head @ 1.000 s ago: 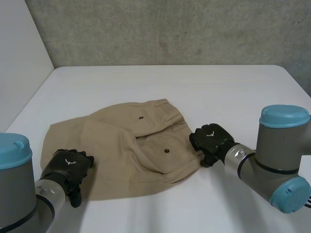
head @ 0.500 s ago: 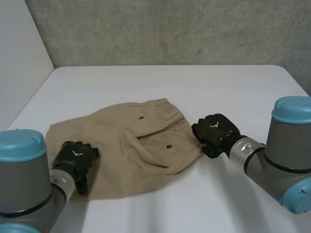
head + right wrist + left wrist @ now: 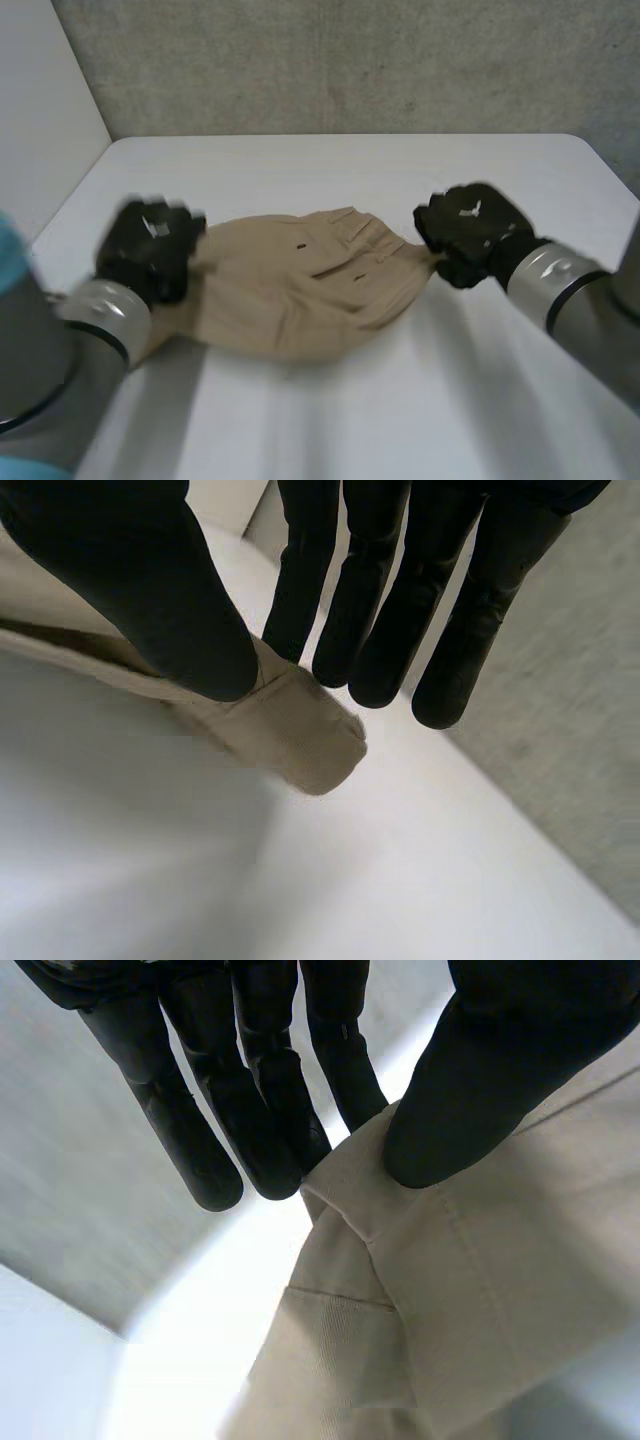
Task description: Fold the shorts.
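**Head view.** We locate the tan cotton shorts (image 3: 300,295) at the middle of the white table (image 3: 400,420). The black left hand (image 3: 148,250) sits at the left end of the shorts and the black right hand (image 3: 470,232) at the right end, by the waistband corner. Both ends of the shorts are raised. The middle sags toward the table between them, and we cannot tell whether it rests there.

**Left wrist view.** The left hand's thumb (image 3: 470,1110) presses down on the hem of the shorts (image 3: 480,1290). The straight fingers (image 3: 265,1125) meet the same hem from the other side. We read this as a pinch grip on the cloth, taken close to its edge.

**Right wrist view.** The right hand's thumb (image 3: 150,600) clamps a thick folded corner of the shorts (image 3: 295,735) against the nearest finger (image 3: 300,580). The remaining fingers hang straight just beside the corner. The corner stands clear of the table here.

**Fault conditions.** We judge both grips shallow, since each holds cloth near the fingertips.
- If the hands draw apart and tension the cloth, an end may slip free.
- If one hand travels faster than the other, the fold line will skew.
- If a pinch holds only the top layer, the lower layer will trail and bunch under the fold.
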### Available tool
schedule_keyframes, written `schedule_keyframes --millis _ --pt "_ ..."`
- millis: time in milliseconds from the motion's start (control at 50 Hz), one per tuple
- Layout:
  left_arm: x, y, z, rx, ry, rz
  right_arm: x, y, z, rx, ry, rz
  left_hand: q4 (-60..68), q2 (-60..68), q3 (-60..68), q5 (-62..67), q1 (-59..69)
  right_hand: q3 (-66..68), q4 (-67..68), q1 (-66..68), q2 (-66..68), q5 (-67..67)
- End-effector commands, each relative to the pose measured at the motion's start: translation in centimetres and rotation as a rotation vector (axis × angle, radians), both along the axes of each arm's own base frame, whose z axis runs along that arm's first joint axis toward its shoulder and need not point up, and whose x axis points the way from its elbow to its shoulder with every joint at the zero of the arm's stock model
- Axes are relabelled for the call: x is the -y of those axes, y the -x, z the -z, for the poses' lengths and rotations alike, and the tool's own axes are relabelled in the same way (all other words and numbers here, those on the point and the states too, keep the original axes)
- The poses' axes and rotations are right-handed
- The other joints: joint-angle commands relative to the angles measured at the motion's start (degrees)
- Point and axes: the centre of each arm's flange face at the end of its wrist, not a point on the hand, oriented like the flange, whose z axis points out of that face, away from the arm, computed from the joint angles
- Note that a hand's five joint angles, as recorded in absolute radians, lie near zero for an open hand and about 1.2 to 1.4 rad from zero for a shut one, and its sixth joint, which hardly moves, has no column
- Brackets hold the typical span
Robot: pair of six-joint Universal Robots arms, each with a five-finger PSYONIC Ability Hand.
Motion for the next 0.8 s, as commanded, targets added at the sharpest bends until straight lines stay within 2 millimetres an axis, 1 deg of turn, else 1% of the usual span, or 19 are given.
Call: schedule_keyframes --millis 20,40,80,160,260,280,320,340,360,380,460,480,540,600,620,680,700,760,800 --pt "-4.8 -2.6 -13.9 -0.211 0.369 0.009 -2.5 1.9 -10.1 0.072 0.179 0.037 11.80 11.62 11.99 14.76 15.90 12.46 11.78 26.63 12.64 15.94" --pt "-5.3 -2.9 -15.0 -0.228 0.396 0.009 -2.9 2.5 -12.3 0.099 0.228 0.059 11.80 11.62 11.99 14.76 15.90 12.46 11.78 26.63 12.64 15.94" --pt "-6.6 -3.6 -17.6 -0.266 0.453 0.010 -3.3 3.0 -14.1 0.126 0.265 0.074 11.80 11.62 11.99 14.76 15.90 12.46 11.78 26.63 12.64 15.94" --pt "-7.8 -4.2 -20.1 -0.305 0.498 0.016 -3.9 3.7 -16.9 0.174 0.325 0.090 11.80 11.62 11.99 14.76 15.90 12.46 11.78 26.63 12.64 15.94" --pt "-7.8 -4.1 -20.4 -0.319 0.493 0.020 -4.0 3.9 -17.9 0.190 0.345 0.097 11.80 11.62 11.99 14.76 15.90 12.46 11.78 26.63 12.64 15.94" --pt "-7.5 -4.0 -20.1 -0.317 0.476 0.021 -4.0 3.9 -17.7 0.186 0.337 0.096 11.80 11.62 11.99 14.76 15.90 12.46 11.78 26.63 12.64 15.94" --pt "-6.3 -3.1 -17.8 -0.310 0.376 0.032 -3.7 3.8 -17.2 0.179 0.317 0.097 11.80 11.62 11.99 14.76 15.90 12.46 11.78 26.63 12.64 15.94" --pt "-6.3 -3.1 -17.8 -0.310 0.376 0.032 -3.5 3.7 -16.9 0.174 0.305 0.097 11.80 11.62 11.99 14.76 15.90 12.46 11.78 26.63 12.64 15.94" --pt "-5.9 -2.8 -16.9 -0.304 0.338 0.035 -3.0 3.5 -15.9 0.161 0.275 0.096 11.80 11.62 11.99 14.76 15.90 12.46 11.78 26.63 12.64 15.94" --pt "-4.5 -1.8 -14.1 -0.287 0.227 0.035 -2.6 3.4 -15.2 0.153 0.251 0.096 11.80 11.62 11.99 14.76 15.90 12.46 11.78 26.63 12.64 15.94" --pt "-2.5 -0.5 -9.9 -0.249 0.076 0.030 -0.1 2.4 -10.9 0.095 0.117 0.096 11.80 11.62 11.99 14.76 15.90 12.46 11.78 26.63 12.64 15.94" --pt "-1.5 0.0 -7.9 -0.229 0.012 0.020 0.3 2.2 -10.2 0.087 0.096 0.093 11.80 11.62 11.99 14.76 15.90 12.46 11.78 26.63 12.64 15.94" --pt "0.9 1.0 -4.3 -0.184 -0.090 0.001 2.3 1.5 -7.3 0.052 0.018 0.091 11.80 11.62 11.99 14.76 15.90 12.46 11.78 26.63 12.64 15.94" --pt "3.0 2.0 -3.0 -0.178 -0.099 -0.004 4.7 0.6 -4.7 0.043 -0.009 0.099 11.80 11.62 11.99 14.76 15.90 12.46 11.78 26.63 12.64 15.94" --pt "4.7 2.6 -2.6 -0.186 -0.082 -0.010 5.4 0.4 -4.4 0.046 0.005 0.104 11.80 11.62 11.99 14.76 15.90 12.46 11.78 26.63 12.64 15.94" --pt "7.4 3.5 -2.4 -0.200 -0.037 -0.019 8.1 -0.3 -3.6 0.061 0.071 0.152 11.80 11.62 11.99 14.76 15.90 12.46 11.78 26.63 12.64 15.94" --pt "9.4 3.9 -2.5 -0.216 0.002 -0.030 8.7 -0.5 -3.3 0.064 0.087 0.164 11.80 11.62 11.99 14.76 15.90 12.46 11.78 26.63 12.64 15.94" --pt "12.0 4.5 -2.7 -0.240 0.066 -0.039 11.0 -0.9 -2.8 0.080 0.150 0.226 11.80 11.62 11.99 14.76 15.90 12.46 11.78 26.63 12.64 15.94" --pt "14.4 5.4 -2.5 -0.246 0.117 -0.041 11.4 -0.9 -2.7 0.084 0.164 0.243 11.80 11.62 11.99 14.76 15.90 12.46 11.78 26.63 12.64 15.94"
